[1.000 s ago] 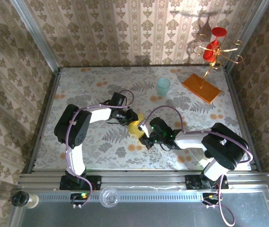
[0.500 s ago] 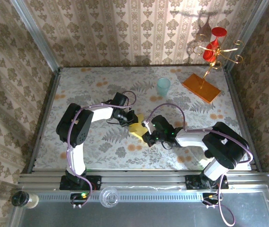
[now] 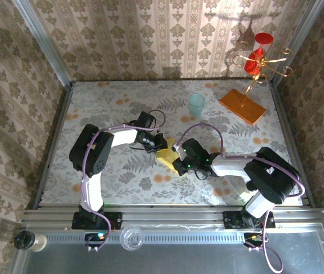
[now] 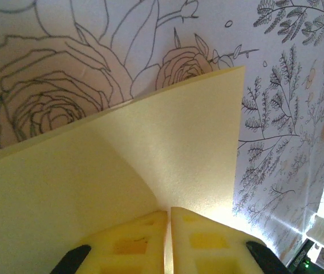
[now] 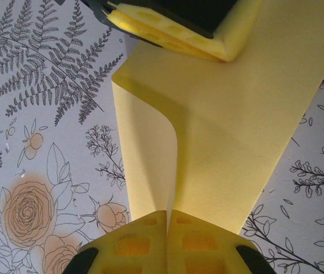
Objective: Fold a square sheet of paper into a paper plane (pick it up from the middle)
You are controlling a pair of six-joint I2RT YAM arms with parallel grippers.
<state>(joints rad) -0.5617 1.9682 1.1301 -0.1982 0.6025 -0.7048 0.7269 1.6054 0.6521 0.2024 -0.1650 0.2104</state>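
From above we see both arms reaching inward over the floral tabletop (image 3: 105, 97), and the left pincer (image 3: 157, 142) and the right pincer (image 3: 177, 164) meet near its middle. The yellow sheet of paper (image 3: 166, 153) sits between them, small and partly hidden by the pincers.

In the left wrist view the left pincer's yellow pads (image 4: 202, 245) are slightly apart, resting on top of the sheet, which spreads away from them in a broad curve to a straight far edge. So we call the left pincer slightly open, pressing on the sheet.

In the right wrist view the right pincer's pads (image 5: 133, 245) are closed on the sheet, right where a soft, rounded fold begins and runs away from them. The left pincer lies over the sheet at the top of that view — the sheet is held only by the right pincer. We cannot tell whether it touches the tabletop.

Farther back, well apart from the sheet, stand a pale teal cup (image 3: 196, 104) and an orange slab (image 3: 242, 106) with a gold stand.
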